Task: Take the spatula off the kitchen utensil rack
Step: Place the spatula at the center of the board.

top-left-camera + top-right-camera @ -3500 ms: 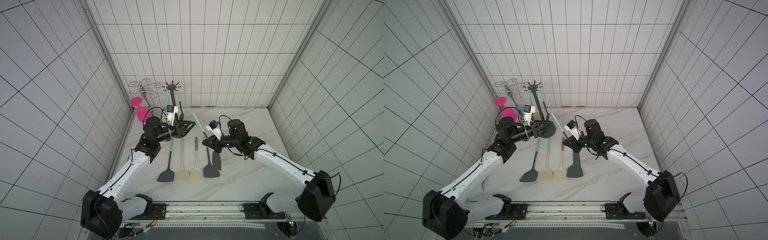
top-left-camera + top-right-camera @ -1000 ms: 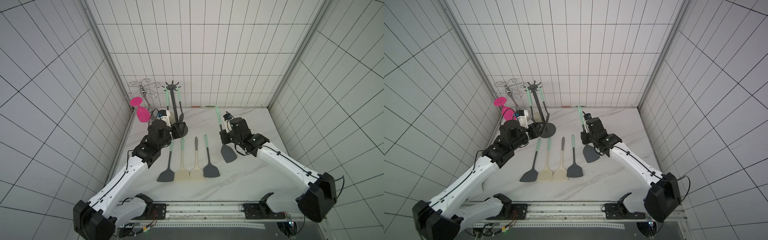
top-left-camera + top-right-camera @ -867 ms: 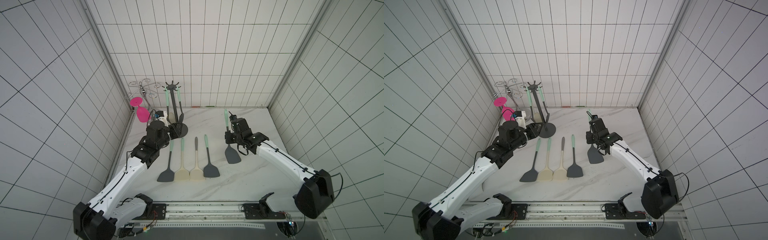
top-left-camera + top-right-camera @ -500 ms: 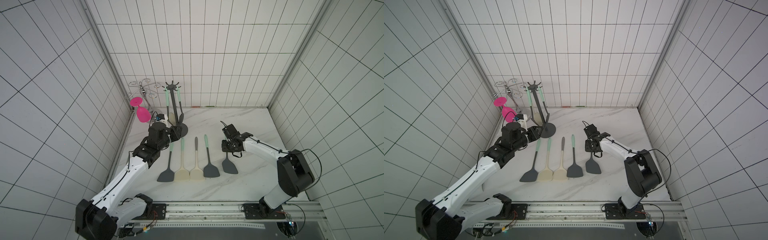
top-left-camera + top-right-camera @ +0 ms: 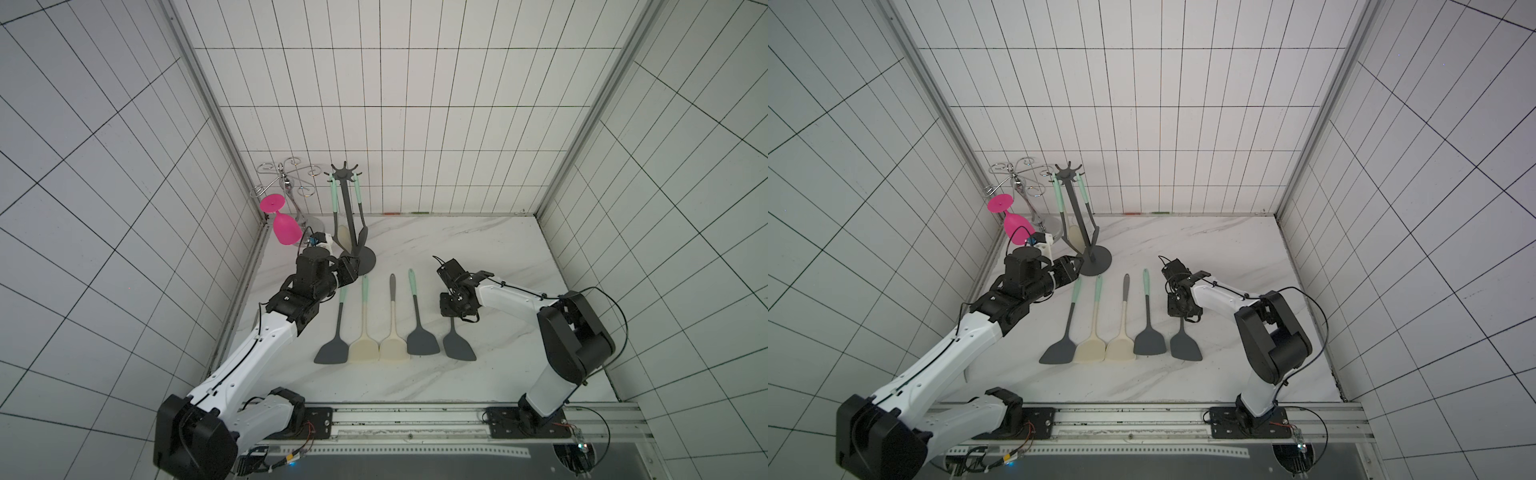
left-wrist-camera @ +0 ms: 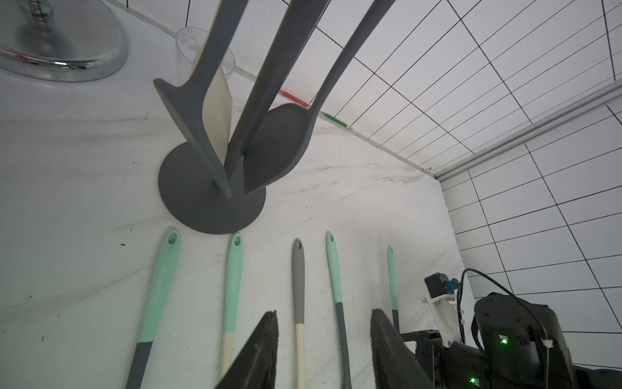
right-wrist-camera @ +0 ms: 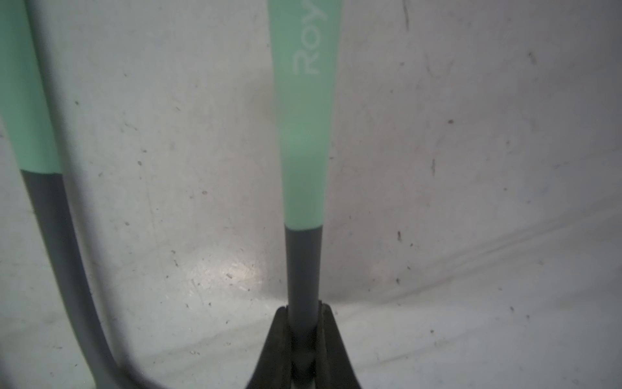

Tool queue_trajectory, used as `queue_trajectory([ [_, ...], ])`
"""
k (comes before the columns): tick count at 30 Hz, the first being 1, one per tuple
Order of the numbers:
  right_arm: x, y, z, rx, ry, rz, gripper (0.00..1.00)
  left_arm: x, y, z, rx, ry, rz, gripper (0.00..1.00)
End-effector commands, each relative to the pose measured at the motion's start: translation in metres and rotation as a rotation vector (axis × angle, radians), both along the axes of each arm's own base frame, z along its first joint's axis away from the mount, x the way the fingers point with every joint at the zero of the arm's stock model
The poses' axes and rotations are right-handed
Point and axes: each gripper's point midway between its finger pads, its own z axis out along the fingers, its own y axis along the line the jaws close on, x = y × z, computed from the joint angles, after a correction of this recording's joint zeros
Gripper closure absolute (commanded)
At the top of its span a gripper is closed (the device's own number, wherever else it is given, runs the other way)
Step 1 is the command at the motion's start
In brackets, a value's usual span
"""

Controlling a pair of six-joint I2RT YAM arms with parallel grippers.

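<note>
While its dark blade lies farthest from the kitchen utensil rack [image 5: 368,262], the spatula [image 5: 459,347] stretches along the marble table [image 5: 478,249], long axis running back, mint handle toward the rack's end. The right gripper [image 7: 304,320] is pinched tight on its grey shaft. The left gripper [image 6: 323,316] is half open, holding nothing, just beside the rack's base, with utensils [image 5: 363,237] hanging above.

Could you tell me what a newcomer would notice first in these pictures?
Five spatulas lie in a row on the marble table, and the right gripper is shut on the end spatula's shaft. At the back left, a pink glass hangs upside down from a chrome holder, beside the dark utensil rack.
</note>
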Motion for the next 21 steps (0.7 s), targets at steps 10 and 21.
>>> queue_trajectory([
  [10, -0.002, 0.001, -0.011, -0.026, 0.025, -0.020, 0.93, 0.002, 0.007, -0.005, 0.008, -0.002, 0.004, 0.57],
  [21, 0.007, 0.009, 0.012, 0.020, -0.030, -0.011, 0.66, 0.006, 0.010, -0.005, 0.003, 0.001, 0.008, 0.57],
])
